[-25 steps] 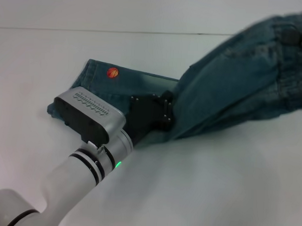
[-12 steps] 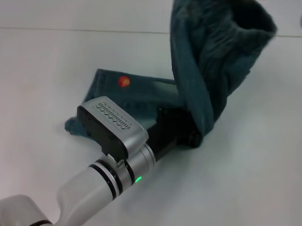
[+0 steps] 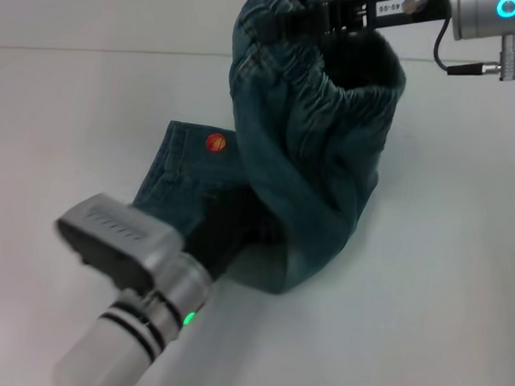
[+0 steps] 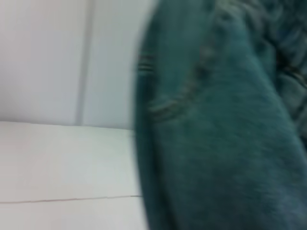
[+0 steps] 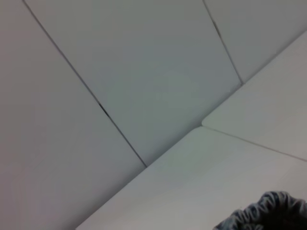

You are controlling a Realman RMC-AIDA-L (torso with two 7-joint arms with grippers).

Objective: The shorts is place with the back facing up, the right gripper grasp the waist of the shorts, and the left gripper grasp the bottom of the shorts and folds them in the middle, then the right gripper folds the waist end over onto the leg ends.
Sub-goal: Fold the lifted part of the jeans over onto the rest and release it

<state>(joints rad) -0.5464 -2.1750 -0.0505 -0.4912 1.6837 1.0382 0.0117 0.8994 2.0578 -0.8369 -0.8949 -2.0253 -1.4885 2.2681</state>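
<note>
The shorts (image 3: 310,161) are faded blue-green denim, with one end flat on the white table (image 3: 424,294) and the other raised. My right gripper (image 3: 292,20), on the black arm with a white label, is at the top of the head view, shut on the gathered waist (image 3: 330,94), which hangs in a tall fold over the flat part. The orange ball print (image 3: 215,142) shows near the leg ends (image 3: 160,176) at the left. My left gripper (image 3: 229,226) lies low against the flat denim, partly under the hanging fold. Denim (image 4: 216,134) fills most of the left wrist view. A bit of waistband (image 5: 268,211) shows in the right wrist view.
The white table stretches around the shorts on all sides, with a pale panelled wall (image 3: 120,16) behind it. My silver left forearm (image 3: 141,325) crosses the table's near left corner. A thin cable (image 3: 473,61) hangs from the right arm.
The right gripper has carried the waist leftward, from the far right to above the flat legs. The left arm has drawn back toward the near left.
</note>
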